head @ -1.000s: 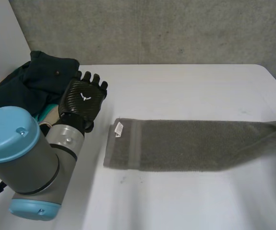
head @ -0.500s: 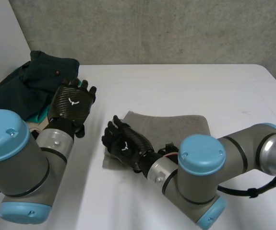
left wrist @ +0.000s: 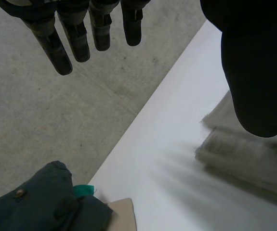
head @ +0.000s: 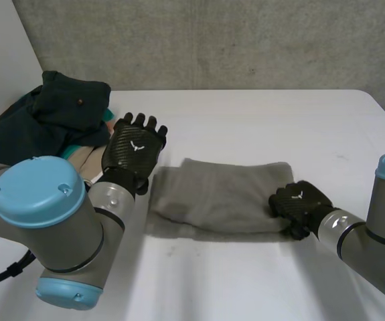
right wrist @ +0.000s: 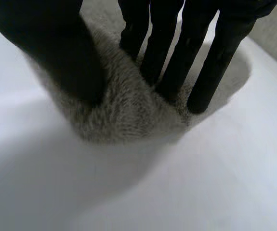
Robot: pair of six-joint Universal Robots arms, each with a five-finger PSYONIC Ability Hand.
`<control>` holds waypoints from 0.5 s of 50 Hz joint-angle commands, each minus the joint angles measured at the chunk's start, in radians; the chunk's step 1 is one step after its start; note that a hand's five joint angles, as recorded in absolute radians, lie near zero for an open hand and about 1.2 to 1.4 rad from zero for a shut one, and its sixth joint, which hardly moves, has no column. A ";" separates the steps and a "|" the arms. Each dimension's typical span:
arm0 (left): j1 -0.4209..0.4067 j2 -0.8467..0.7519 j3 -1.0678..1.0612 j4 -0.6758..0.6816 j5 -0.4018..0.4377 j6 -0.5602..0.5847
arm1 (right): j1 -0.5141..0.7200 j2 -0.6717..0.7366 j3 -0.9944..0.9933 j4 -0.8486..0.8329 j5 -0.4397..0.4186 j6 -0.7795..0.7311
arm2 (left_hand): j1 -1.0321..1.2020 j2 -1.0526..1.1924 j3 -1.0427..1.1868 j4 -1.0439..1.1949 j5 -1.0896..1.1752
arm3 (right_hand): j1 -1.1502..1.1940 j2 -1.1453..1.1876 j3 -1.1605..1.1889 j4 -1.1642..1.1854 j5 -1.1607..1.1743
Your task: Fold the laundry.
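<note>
As I judge it, done: towel (head: 222,194) folded once.
To do: another fold, then the clothes pile (head: 51,114).
Right hand (head: 298,202): pinching towel's end.
Left hand (head: 135,150): spread, empty.

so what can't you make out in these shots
- Head view: the right hand covers the towel's end, so whether it grips or only presses is unclear.
- Head view: the clothes pile is cut off by the edge, with its near side behind the left arm.
- Left wrist view: the towel is blurred and partly behind the left hand.
</note>
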 commanded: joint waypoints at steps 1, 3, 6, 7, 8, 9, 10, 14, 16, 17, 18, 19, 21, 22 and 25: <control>0.000 0.014 -0.016 -0.005 0.000 -0.002 | -0.007 0.009 -0.040 -0.118 0.195 -0.080 | -0.015 -0.029 -0.035 -0.028 -0.048 | 0.428 0.346 0.363 0.365 0.361; 0.000 0.016 -0.019 -0.005 -0.002 -0.002 | 0.011 -0.001 -0.058 -0.125 0.222 -0.111 | -0.015 -0.029 -0.035 -0.028 -0.048 | 0.428 0.346 0.363 0.365 0.361; 0.005 0.036 -0.024 -0.006 -0.003 -0.003 | 0.089 -0.044 -0.094 -0.137 0.245 -0.174 | -0.015 -0.029 -0.035 -0.028 -0.048 | 0.428 0.346 0.363 0.365 0.361; 0.008 0.043 -0.025 -0.008 -0.005 -0.003 | 0.127 -0.054 -0.103 -0.141 0.242 -0.187 | -0.015 -0.029 -0.035 -0.028 -0.048 | 0.428 0.346 0.363 0.365 0.361; 0.010 0.051 -0.027 -0.009 -0.005 -0.005 | 0.208 -0.054 -0.132 -0.161 0.233 -0.213 | -0.015 -0.029 -0.035 -0.028 -0.048 | 0.428 0.346 0.363 0.365 0.361; 0.014 0.065 -0.036 -0.012 -0.006 -0.005 | 0.259 -0.048 -0.153 -0.177 0.223 -0.230 | -0.015 -0.029 -0.035 -0.028 -0.048 | 0.428 0.346 0.363 0.365 0.361; 0.017 0.071 -0.043 -0.012 -0.008 -0.005 | 0.293 -0.041 -0.167 -0.189 0.217 -0.244 | -0.015 -0.029 -0.035 -0.028 -0.048 | 0.428 0.346 0.363 0.365 0.361; 0.052 0.111 -0.086 -0.014 -0.008 -0.006 | 0.447 0.040 -0.213 -0.253 0.173 -0.336 | -0.015 -0.029 -0.035 -0.028 -0.048 | 0.428 0.346 0.363 0.365 0.361; 0.071 0.134 -0.109 -0.014 -0.008 -0.008 | 0.506 0.095 -0.224 -0.263 0.112 -0.406 | -0.015 -0.029 -0.035 -0.028 -0.048 | 0.428 0.346 0.363 0.365 0.361; 0.075 0.138 -0.116 -0.014 -0.010 -0.008 | 0.517 0.112 -0.226 -0.261 0.089 -0.422 | -0.015 -0.029 -0.035 -0.028 -0.048 | 0.428 0.346 0.363 0.365 0.361; 0.080 0.143 -0.120 -0.015 -0.010 -0.009 | 0.525 0.126 -0.224 -0.260 0.070 -0.436 | -0.015 -0.029 -0.035 -0.028 -0.048 | 0.428 0.346 0.363 0.365 0.361; 0.089 0.148 -0.129 -0.015 -0.010 -0.011 | 0.533 0.149 -0.216 -0.263 0.035 -0.466 | -0.015 -0.029 -0.035 -0.028 -0.048 | 0.428 0.346 0.363 0.365 0.361; 0.098 0.149 -0.132 -0.015 -0.010 -0.014 | 0.533 0.158 -0.213 -0.270 0.022 -0.473 | -0.015 -0.029 -0.035 -0.028 -0.048 | 0.342 0.260 0.277 0.279 0.275; 0.105 0.149 -0.134 -0.015 -0.010 -0.017 | 0.531 0.155 -0.212 -0.272 0.019 -0.467 | -0.015 -0.029 -0.035 -0.028 -0.048 | 0.056 -0.026 -0.009 -0.007 -0.011; 0.114 0.149 -0.123 -0.015 -0.008 -0.035 | 0.533 0.138 -0.210 -0.287 0.021 -0.378 | -0.015 -0.029 -0.035 -0.028 -0.048 | -0.794 -0.876 -0.859 -0.857 -0.861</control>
